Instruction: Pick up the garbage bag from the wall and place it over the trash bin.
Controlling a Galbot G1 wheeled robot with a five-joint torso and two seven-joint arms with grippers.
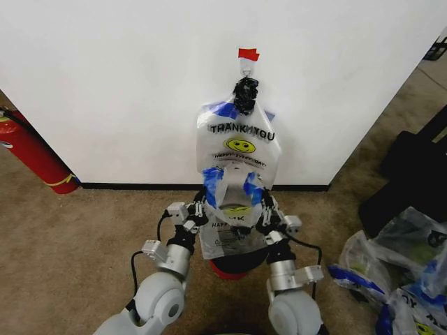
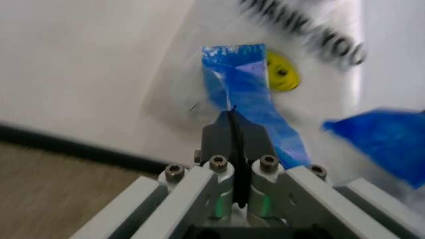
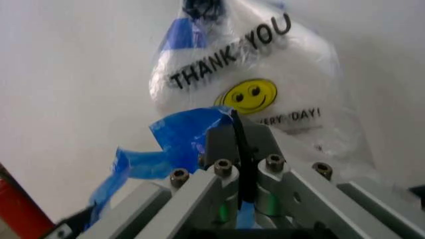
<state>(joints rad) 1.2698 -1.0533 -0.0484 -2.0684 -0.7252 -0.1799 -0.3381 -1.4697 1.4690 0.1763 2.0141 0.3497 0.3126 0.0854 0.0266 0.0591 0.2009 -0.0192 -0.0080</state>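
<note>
1. You see a garbage bag [image 1: 237, 150] hanging flat against the wall [image 1: 126, 84]. Its black knotted top is caught on the metal hook [image 1: 246, 68], just under the red tape strip [image 1: 248, 54], at about 12 o'clock from the two grippers.
2. The left gripper [image 1: 209, 197] is at the bag's lower edge, at about 7 o'clock from the smiley face. In the left wrist view its jaws are pressed together on a blue handle strip [image 2: 242, 94] of a second bag.
3. The right gripper [image 1: 255, 200] is at about 5 o'clock from the smiley face. Its jaws are also closed, and they pinch the other blue handle [image 3: 179, 134].
4. The trash bin [image 1: 234, 265] stands on the carpet floor [image 1: 70, 237] directly under the bag, at 6 o'clock, between the two forearms. The held bag's bottom hangs in front of it.
5. I judge that the grasp step is complete and the held bag is already free from the hook.
6. The next move calls for both arms to act together, so that the held bag moves to the bin without tearing the thin plastic. After that, you need to spread the handles apart and bring the opening over the bin's rim.
</note>
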